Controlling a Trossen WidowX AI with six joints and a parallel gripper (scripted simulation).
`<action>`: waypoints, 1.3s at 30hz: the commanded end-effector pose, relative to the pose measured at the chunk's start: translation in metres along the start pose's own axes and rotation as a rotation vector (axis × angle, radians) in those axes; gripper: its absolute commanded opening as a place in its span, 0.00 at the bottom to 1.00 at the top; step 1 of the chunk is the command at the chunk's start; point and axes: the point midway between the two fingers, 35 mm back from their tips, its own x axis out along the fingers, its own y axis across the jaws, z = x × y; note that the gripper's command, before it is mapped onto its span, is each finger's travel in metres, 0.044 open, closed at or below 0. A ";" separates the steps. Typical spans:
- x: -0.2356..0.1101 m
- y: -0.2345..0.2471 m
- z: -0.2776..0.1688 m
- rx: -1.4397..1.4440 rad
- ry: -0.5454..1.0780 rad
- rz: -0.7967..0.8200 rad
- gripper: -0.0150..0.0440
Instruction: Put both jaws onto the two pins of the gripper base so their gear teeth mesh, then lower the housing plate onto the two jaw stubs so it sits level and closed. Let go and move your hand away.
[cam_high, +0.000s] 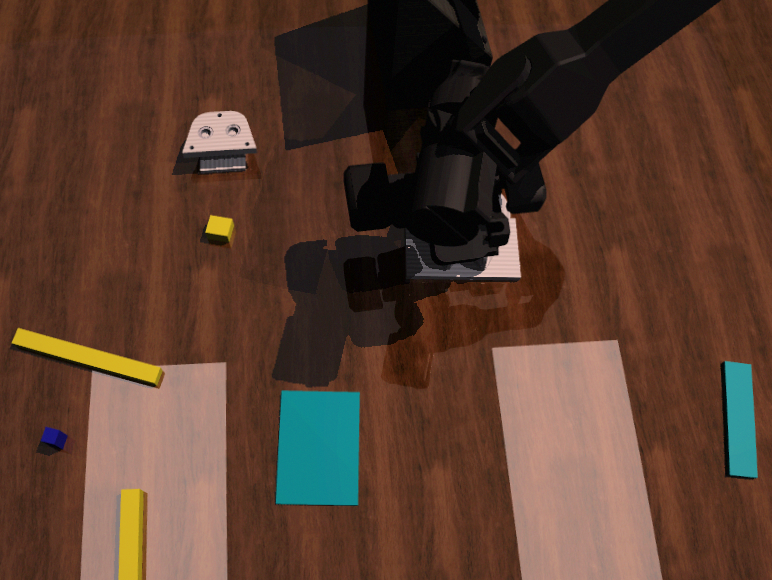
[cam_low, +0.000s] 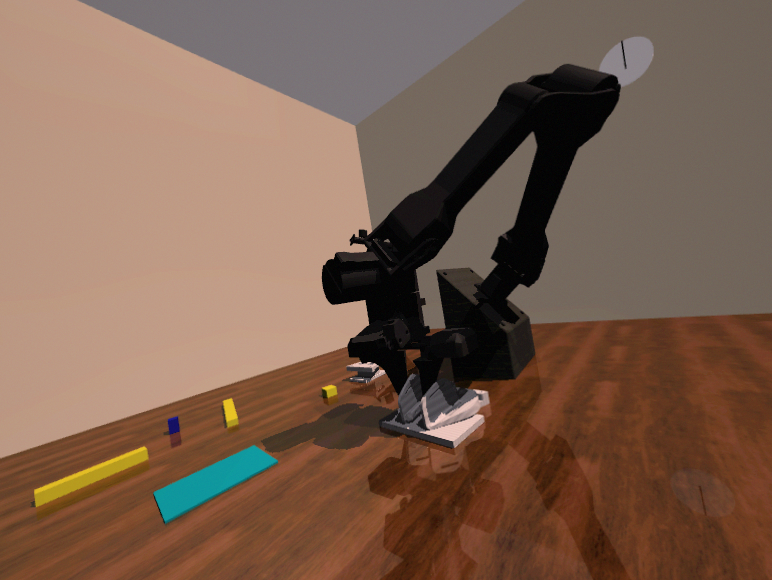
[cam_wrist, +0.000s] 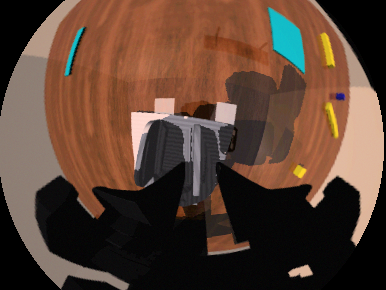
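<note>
Top view, gripper (cam_high: 458, 249) (cam_low: 413, 385) (cam_wrist: 200, 165) over the gripper base (cam_high: 506, 265) (cam_low: 458, 434) (cam_wrist: 140, 121): fingers partly open, clamped on one grey jaw (cam_low: 408, 402) (cam_wrist: 206, 142). Second jaw (cam_low: 446, 408) (cam_wrist: 162, 150) stands beside it, above the base. Pin seating: cannot tell. Housing plate (cam_high: 219, 142) (cam_low: 364, 367) lies well apart, toward ten o'clock; yellow cube (cam_high: 219, 228) (cam_low: 329, 391) (cam_wrist: 299, 171) at nine.
</note>
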 end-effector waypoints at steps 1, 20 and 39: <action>0.004 0.001 0.000 0.001 0.005 0.004 0.48; 0.003 0.001 0.000 0.001 0.005 0.004 0.48; 0.000 0.000 0.000 0.001 0.005 0.004 0.48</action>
